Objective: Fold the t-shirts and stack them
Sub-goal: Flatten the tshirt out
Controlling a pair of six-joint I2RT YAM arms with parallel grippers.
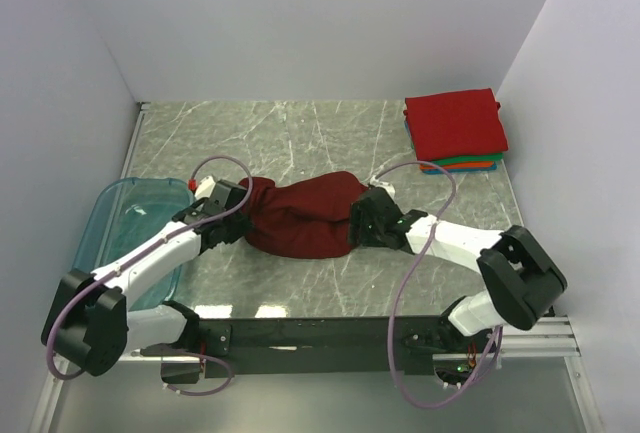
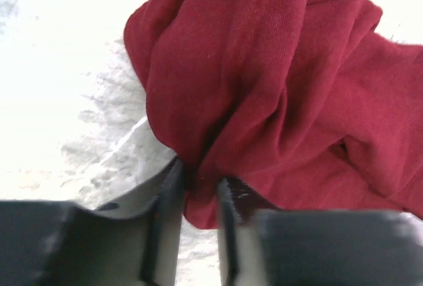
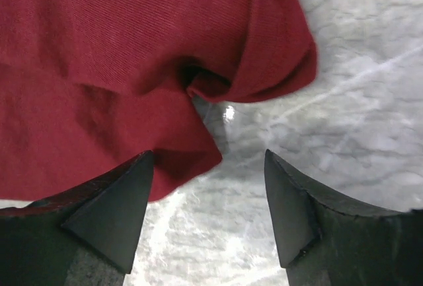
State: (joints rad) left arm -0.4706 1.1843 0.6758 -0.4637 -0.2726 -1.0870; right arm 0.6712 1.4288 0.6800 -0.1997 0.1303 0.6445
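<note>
**2 grips first, then the spread**

The maroon t-shirt (image 1: 305,218) lay crumpled in a long bundle on the surface (image 1: 300,143). It was well apart from the folded stack (image 1: 455,131), to that stack's left and nearer the arm bases. The stack showed a bright red shirt on top, with green, orange and blue edges under it. We judged the step in hand to be taking the unfolded shirt by both ends so it could be laid flat.

The left hand (image 2: 198,180) sat at the end of the bundle farthest from the stack. Its jaws were pressed nearly together, pinching a thick fold of maroon cloth. The right hand (image 3: 208,155) was at the end nearest the stack, low over the surface with its jaws spread wide. A corner of cloth lay against 1 jaw, and nothing was clamped.

To do this well, we thought the right hand should push further in, so the cloth's edge sat fully between the jaws before they closed. It should take a hem or 1 layer, not a wad. We could not tell from the wrist view whether the left pinch held a hem or a random fold, and a random fold would likely twist the shirt when pulled. Both hands should then lift only a little and draw apart evenly, clear of the stack.
</note>
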